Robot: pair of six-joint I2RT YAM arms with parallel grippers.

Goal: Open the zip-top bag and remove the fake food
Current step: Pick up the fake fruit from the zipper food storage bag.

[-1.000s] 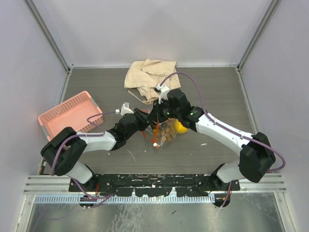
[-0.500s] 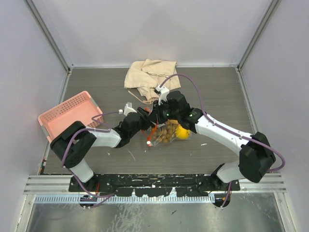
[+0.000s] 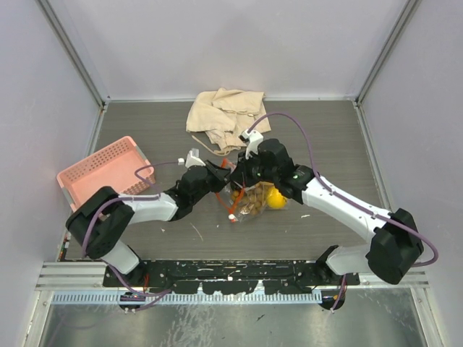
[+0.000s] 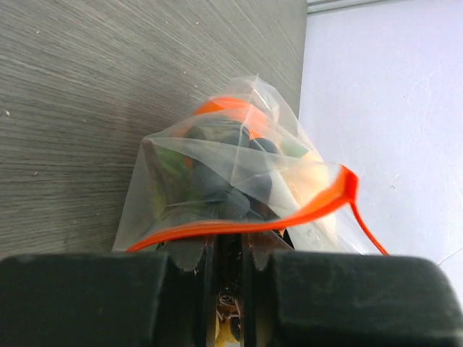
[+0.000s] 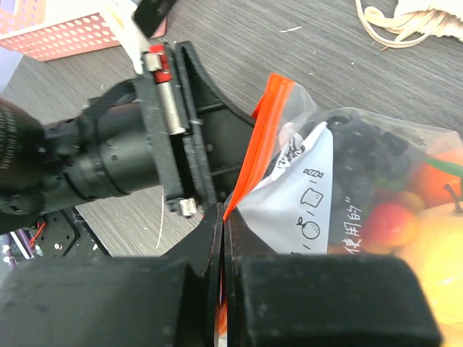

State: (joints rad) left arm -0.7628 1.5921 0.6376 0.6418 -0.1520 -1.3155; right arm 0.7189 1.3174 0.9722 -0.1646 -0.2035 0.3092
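The zip-top bag [image 3: 252, 201] is clear with an orange-red strip [image 4: 239, 225] and hangs between both grippers at mid table. Inside it the fake food shows: dark grapes [image 5: 362, 155], an orange fruit [image 5: 434, 173] and a yellow lemon [image 3: 273, 196]. My right gripper [image 5: 226, 210] is shut on the strip's edge, with the printed film beside it. From the left, my left gripper [image 4: 226, 249] has its jaws drawn close on the bag's lip, and the strip runs just past its fingertips. In the top view the left gripper [image 3: 223, 172] and right gripper [image 3: 239, 181] almost touch.
A pink mesh basket [image 3: 101, 170] stands at the left edge. A crumpled beige cloth [image 3: 224, 116] lies at the back, just behind the right wrist. Grey walls close the table on three sides.
My left gripper's jaws were apart at the bag's mouth and have now closed on its lip. The right gripper has kept its hold and shifted slightly right, and the bag has stayed at about the same height.
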